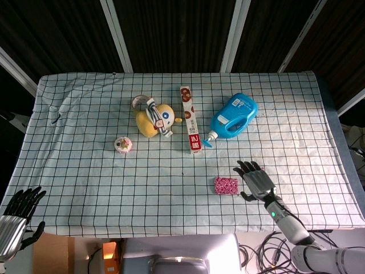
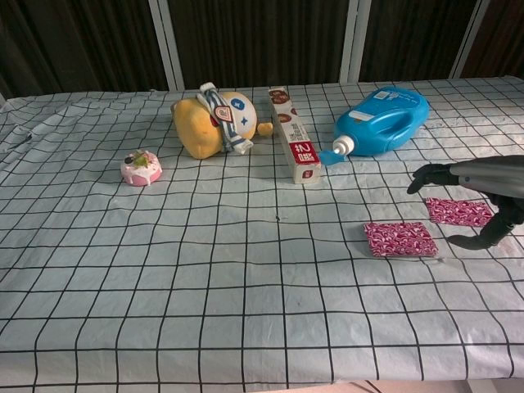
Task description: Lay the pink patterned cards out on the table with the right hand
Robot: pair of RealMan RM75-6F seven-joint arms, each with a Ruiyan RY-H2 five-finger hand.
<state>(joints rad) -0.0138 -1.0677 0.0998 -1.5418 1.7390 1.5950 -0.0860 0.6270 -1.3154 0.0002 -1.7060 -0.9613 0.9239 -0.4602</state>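
Right now I see two pink patterned cards flat on the checked tablecloth (image 2: 246, 270): the nearer card (image 2: 400, 239) lies in front of the blue detergent bottle (image 2: 383, 119), and the second card (image 2: 458, 210) lies just right of the first and a little further back. In the head view only the nearer card shows; the other is hidden under my right hand (image 1: 257, 184). That hand hangs over the second card with fingers spread, holding nothing; whether it touches the card I cannot tell. Left of the bottle, almost touching its spout, lies a long narrow carton (image 2: 293, 133). Further left of the bottle is a yellow plush toy (image 2: 211, 122), and beyond that a small pink cupcake toy (image 2: 141, 168). My left hand (image 1: 16, 216) sits off the near left corner of the cloth, well apart from the bottle, fingers apart and empty.
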